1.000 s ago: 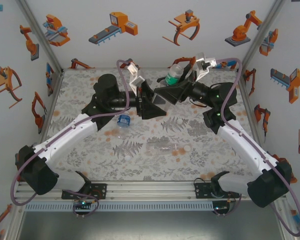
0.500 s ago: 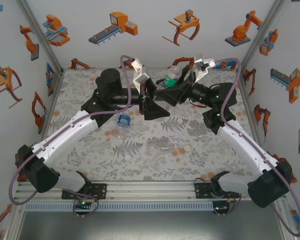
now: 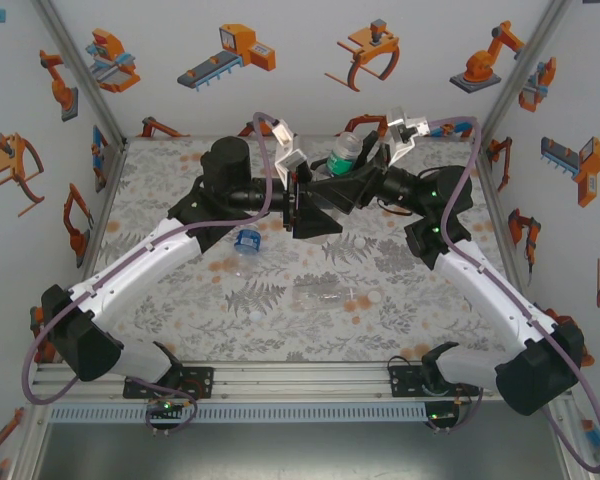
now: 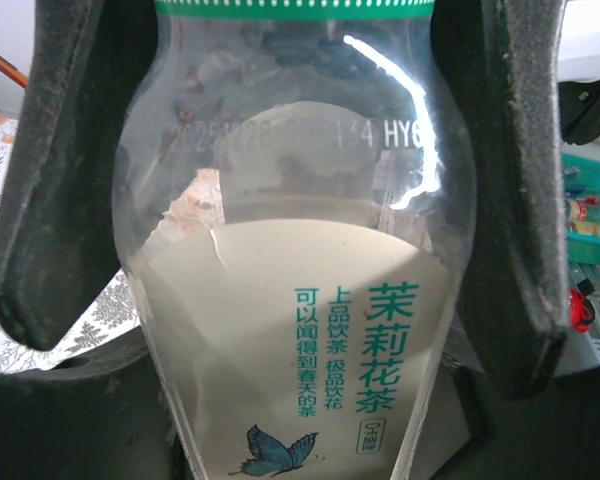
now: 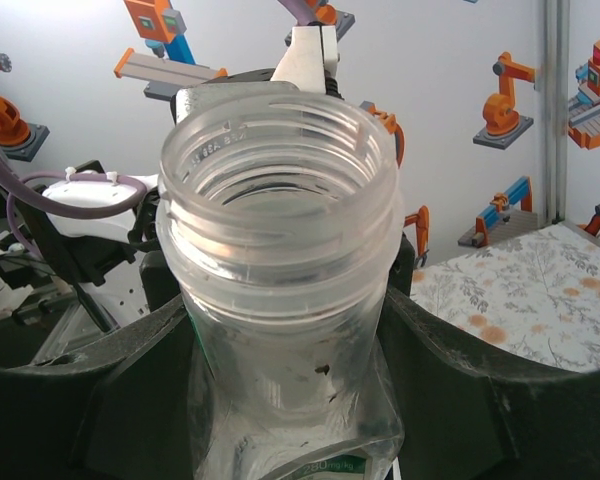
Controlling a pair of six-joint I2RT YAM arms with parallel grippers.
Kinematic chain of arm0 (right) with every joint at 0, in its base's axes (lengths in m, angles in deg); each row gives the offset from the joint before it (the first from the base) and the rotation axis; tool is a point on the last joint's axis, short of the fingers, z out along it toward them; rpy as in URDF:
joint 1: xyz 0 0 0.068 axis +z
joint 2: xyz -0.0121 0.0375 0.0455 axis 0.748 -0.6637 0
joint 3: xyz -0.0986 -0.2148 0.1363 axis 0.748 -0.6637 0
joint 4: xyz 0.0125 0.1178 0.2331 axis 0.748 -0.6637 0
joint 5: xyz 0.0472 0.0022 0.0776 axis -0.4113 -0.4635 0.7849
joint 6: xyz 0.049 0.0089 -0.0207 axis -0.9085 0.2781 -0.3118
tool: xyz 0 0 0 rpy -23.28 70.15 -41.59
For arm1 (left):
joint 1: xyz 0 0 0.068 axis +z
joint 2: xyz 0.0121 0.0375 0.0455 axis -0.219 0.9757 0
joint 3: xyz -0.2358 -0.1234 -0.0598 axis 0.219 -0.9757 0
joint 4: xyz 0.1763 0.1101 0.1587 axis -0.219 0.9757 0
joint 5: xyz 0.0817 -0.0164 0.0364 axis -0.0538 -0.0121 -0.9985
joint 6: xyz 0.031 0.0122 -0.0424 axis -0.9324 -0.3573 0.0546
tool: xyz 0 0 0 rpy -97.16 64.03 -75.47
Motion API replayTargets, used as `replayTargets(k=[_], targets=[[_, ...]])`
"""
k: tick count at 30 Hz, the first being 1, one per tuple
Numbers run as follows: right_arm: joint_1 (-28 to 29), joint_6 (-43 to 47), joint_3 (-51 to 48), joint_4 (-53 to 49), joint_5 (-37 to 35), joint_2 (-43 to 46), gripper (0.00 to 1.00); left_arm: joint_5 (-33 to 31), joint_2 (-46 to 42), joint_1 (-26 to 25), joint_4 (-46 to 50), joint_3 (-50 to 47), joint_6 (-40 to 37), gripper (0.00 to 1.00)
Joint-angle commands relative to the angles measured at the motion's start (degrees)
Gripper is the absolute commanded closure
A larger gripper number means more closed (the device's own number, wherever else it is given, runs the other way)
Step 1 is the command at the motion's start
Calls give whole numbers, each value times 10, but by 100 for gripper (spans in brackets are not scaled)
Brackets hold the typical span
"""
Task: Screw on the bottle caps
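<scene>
A: Bottle caps: none was on the green-labelled bottle (image 3: 344, 152). Right wrist cam looked straight into an open mouth, threads bare.
B: Where was it?
A: Held up over the far middle of the mat (image 3: 280, 320), between both arms. Right gripper (image 5: 292, 390) was clamped on the body just below the neck. My read: that kept the threads free and the mouth presented for a cap.
B: Left gripper (image 3: 310, 208)?
A: Just closing on the same bottle. Left wrist cam had dark fingers (image 4: 50, 200) on both flanks, not yet tight. Probably to steady it or take it over; didn't look like a cap grip to me.
B: Anything one cam had that the others lacked?
A: Left wrist cam read the label and date code, plus a green band at its top edge. Cap or ring, couldn't tell. Top cam gave the rest: blue-labelled bottle (image 3: 246, 240) on the mat near the left gripper, clear bottle (image 3: 330, 293) on its side mid-mat, well apart from the held one.
</scene>
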Motion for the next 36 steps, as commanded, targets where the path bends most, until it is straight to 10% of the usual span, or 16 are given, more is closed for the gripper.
replayTargets(k=[1,6,11,15,36], targets=[[5,-3,15,13,2,9,65,11,-1,-3,10,18,-16,50],[5,-3,15,12,-2,12,62,5,-10,-1,23,16,-30,57],[5,20,12,-13,-14,27,28,-6,-28,10,49,10,-48,61],[5,82,13,-94,-41,59,20,-6,-55,36,68,-4,-55,62],[6,215,-71,-552,-352,147,34,23,-120,186,193,-62,-136,100]])
